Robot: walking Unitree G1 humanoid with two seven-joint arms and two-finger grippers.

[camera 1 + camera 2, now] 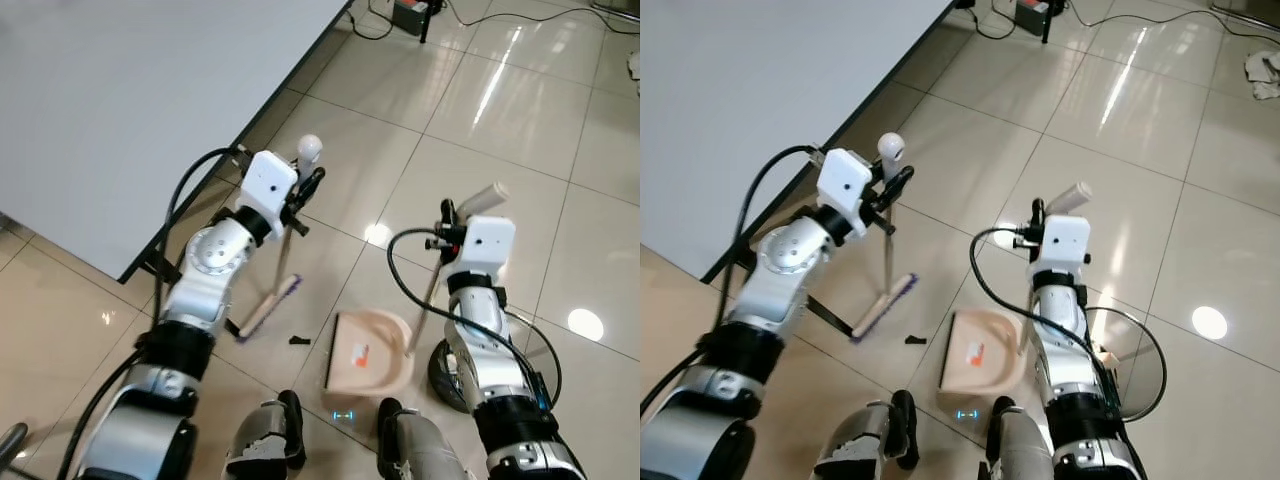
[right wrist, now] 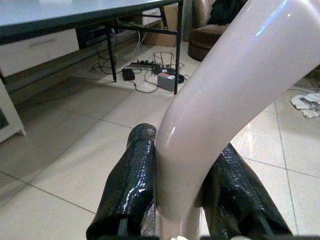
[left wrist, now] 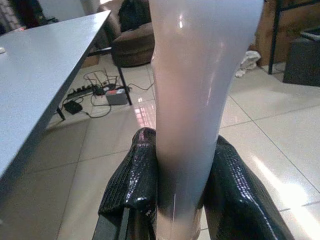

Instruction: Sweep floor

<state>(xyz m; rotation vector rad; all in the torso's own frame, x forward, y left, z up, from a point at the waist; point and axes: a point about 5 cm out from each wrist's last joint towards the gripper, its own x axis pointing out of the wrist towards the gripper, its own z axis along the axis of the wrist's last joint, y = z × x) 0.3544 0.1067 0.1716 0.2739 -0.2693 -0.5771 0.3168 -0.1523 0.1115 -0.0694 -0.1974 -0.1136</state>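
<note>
My left gripper [image 1: 305, 190] is shut on the pale handle of a small broom [image 1: 290, 250], whose brush head [image 1: 268, 308] rests on the tiled floor. The handle [image 3: 192, 100] sits clamped between the black fingers [image 3: 132, 185]. My right gripper [image 1: 448, 215] is shut on the upright handle [image 1: 482, 198] of a beige dustpan [image 1: 368, 352] that lies flat on the floor in front of my feet. The curved handle [image 2: 225, 95] is held between the fingers [image 2: 130, 185]. A small dark scrap [image 1: 299, 340] lies on the tile between brush head and pan; an orange bit [image 1: 360, 351] lies inside the pan.
A grey table [image 1: 130, 110] with dark legs stands at my left, its edge close to the broom. A power strip and cables [image 1: 410, 14] lie on the floor at the back. Open glossy tile stretches ahead and to the right. A crumpled cloth [image 1: 1262, 70] lies far right.
</note>
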